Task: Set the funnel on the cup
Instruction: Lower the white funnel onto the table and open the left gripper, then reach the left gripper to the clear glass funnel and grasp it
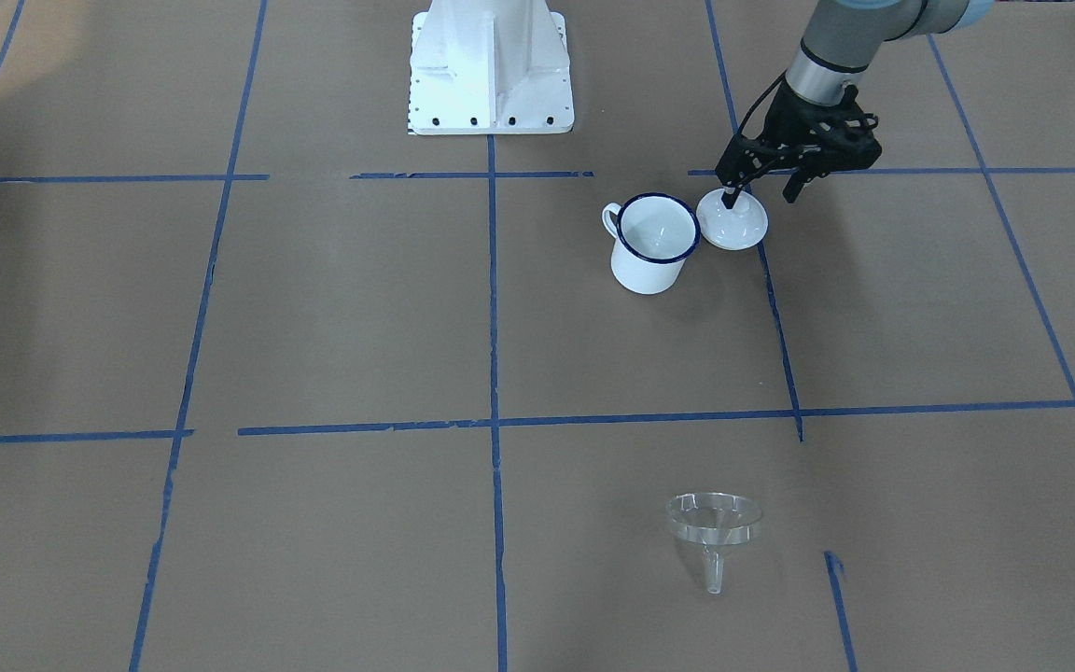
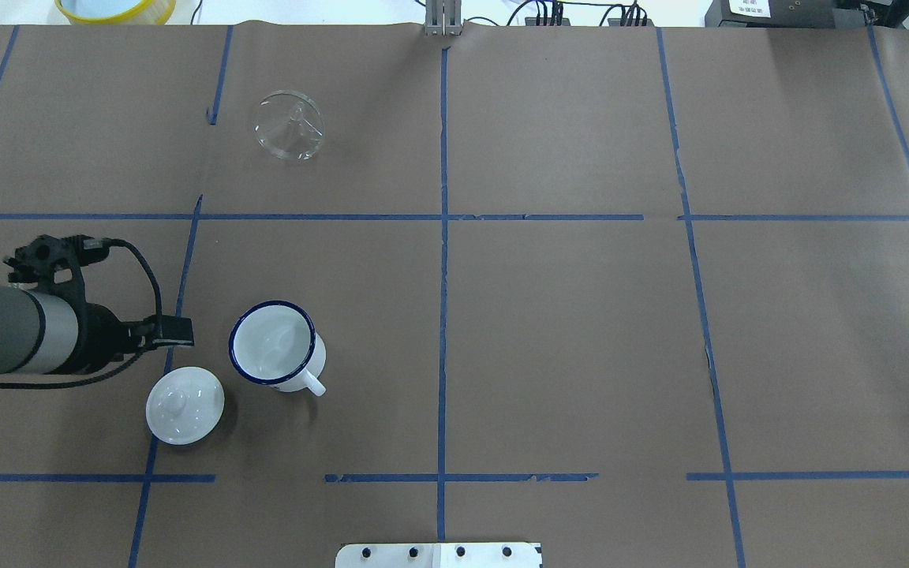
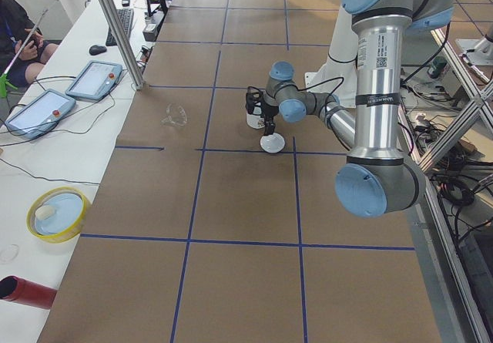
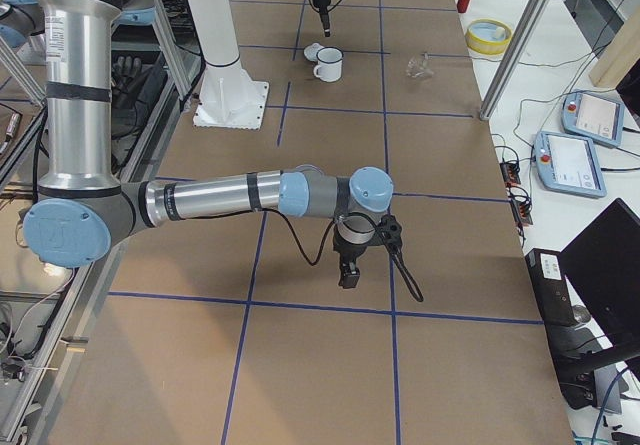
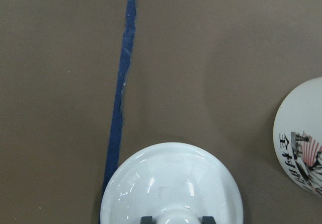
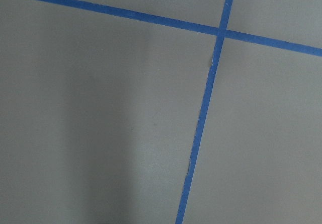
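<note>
The clear funnel (image 1: 713, 523) lies on its side near the table's far edge from the robot, also in the overhead view (image 2: 289, 126). The cup (image 1: 654, 243), a white mug with a dark blue rim, stands upright and empty (image 2: 274, 345). A white knobbed lid (image 1: 733, 222) lies beside it (image 2: 185, 405). My left gripper (image 1: 761, 194) is open well above the lid; in the left wrist view (image 5: 176, 219) its fingertips (image 5: 146, 219) stand either side of the knob. My right gripper (image 4: 348, 270) shows only in the exterior right view, far from these things; I cannot tell its state.
The robot's white base (image 1: 491, 65) stands at the table's near edge. Blue tape lines (image 1: 493, 308) cross the brown table cover. A yellow bowl (image 3: 58, 213) and a red cylinder (image 3: 27, 293) sit on the side bench, with tablets and a person there.
</note>
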Tool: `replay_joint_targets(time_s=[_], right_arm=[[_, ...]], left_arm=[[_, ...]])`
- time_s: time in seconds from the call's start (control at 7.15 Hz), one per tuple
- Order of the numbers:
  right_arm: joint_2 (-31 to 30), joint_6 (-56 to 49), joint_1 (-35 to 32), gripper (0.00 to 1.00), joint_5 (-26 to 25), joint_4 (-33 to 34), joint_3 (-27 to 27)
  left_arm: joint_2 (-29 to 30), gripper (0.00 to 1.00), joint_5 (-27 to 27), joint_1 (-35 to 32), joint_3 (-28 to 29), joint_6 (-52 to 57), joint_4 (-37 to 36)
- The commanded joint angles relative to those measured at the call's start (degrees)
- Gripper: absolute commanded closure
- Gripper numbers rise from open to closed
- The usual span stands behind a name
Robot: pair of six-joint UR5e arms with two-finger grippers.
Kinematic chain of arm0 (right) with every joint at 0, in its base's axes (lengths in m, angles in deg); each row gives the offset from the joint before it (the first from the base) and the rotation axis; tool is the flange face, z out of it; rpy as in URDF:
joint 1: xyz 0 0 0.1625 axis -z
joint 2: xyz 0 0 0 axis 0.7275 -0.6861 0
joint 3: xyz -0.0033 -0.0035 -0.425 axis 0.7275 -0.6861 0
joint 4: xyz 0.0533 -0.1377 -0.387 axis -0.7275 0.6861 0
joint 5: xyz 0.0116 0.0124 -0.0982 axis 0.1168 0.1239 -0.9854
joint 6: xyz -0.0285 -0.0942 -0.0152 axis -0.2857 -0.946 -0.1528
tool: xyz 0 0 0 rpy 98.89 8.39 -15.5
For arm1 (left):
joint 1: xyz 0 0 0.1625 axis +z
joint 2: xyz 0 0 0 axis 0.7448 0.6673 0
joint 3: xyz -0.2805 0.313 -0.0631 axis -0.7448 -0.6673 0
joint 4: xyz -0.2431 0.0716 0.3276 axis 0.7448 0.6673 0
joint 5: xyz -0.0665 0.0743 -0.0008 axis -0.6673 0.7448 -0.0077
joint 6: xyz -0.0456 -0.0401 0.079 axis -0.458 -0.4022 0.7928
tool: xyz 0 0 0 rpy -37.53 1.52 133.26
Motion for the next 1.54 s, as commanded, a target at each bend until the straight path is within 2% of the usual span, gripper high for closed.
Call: replay_joint_targets(time_s=[0.0, 0.14, 0.42, 0.56, 0.7, 0.84, 0.98, 1.12, 1.4], right_arm=[[0.0, 0.0, 0.0, 0.0, 0.0, 0.0, -0.04], [0.0, 0.0, 0.0, 0.0, 0.0, 0.0, 0.04], [0.0, 0.0, 0.0, 0.0, 0.0, 0.0, -0.04], [0.0, 0.0, 0.0, 0.0, 0.0, 0.0, 0.04], [0.0, 0.0, 0.0, 0.0, 0.0, 0.0, 0.04], [0.0, 0.0, 0.0, 0.0, 0.0, 0.0, 0.04], [0.0, 0.0, 0.0, 0.0, 0.0, 0.0, 0.04], [0.0, 0.0, 0.0, 0.0, 0.0, 0.0, 0.04], [0.0, 0.0, 0.0, 0.0, 0.0, 0.0, 0.04]], left_arm=[[3.85, 0.0, -3.71, -8.91, -0.99, -3.1, -1.31], [6.23, 0.0, -3.64, -11.21, 1.54, -12.87, -0.7], [19.63, 0.0, -2.25, -14.21, 12.67, -27.76, -0.52], [24.92, 0.0, 1.86, -14.13, 17.78, -34.44, 0.61], [26.89, 0.0, 4.33, -13.96, 24.09, -42.6, 6.71], [29.6, 0.0, 7.4, -13.87, 31.64, -47.55, 14.17], [34.68, 0.0, 10.22, -13.87, 40.85, -51.08, 18.16], [37.69, 0.0, 13.12, -13.78, 45.99, -54.08, 20.99], [43.48, 0.0, 14.63, -13.34, 56.18, -57.87, 23.46]])
